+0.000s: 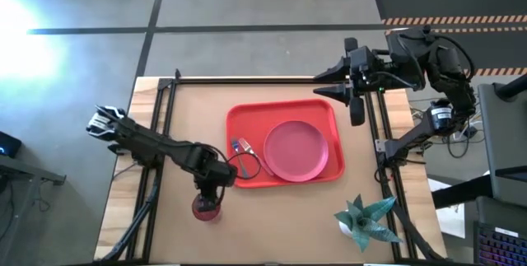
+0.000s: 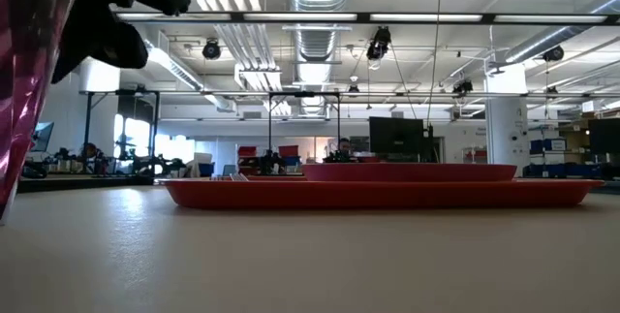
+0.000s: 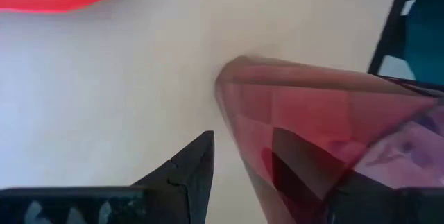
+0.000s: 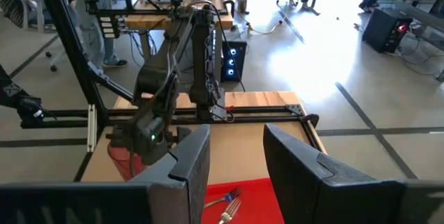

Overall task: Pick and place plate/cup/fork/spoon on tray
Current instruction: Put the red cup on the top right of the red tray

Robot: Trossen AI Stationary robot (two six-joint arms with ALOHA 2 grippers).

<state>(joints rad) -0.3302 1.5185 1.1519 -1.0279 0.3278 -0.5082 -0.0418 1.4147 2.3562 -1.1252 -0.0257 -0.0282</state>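
The dark-red ribbed cup (image 1: 206, 208) stands upright on its base on the table, just off the red tray's (image 1: 239, 118) near left corner. My left gripper (image 1: 211, 192) points down over the cup and is open. In its wrist view one finger (image 3: 194, 172) stands outside the cup's (image 3: 333, 127) wall and the other shows darkly through that wall; no touch shows. The pink plate (image 1: 295, 149) lies flat on the tray, with the fork (image 4: 229, 203) and the spoon (image 1: 236, 144) at the tray's left end. My right gripper (image 4: 236, 161) waits open, high over the far right.
A teal folded-paper plant (image 1: 366, 221) stands near the table's near right corner. Black frame rails (image 1: 156, 134) run along the table's left and right sides. In the low view the cup (image 2: 19, 80) fills the left edge and the tray (image 2: 387, 193) spans the middle.
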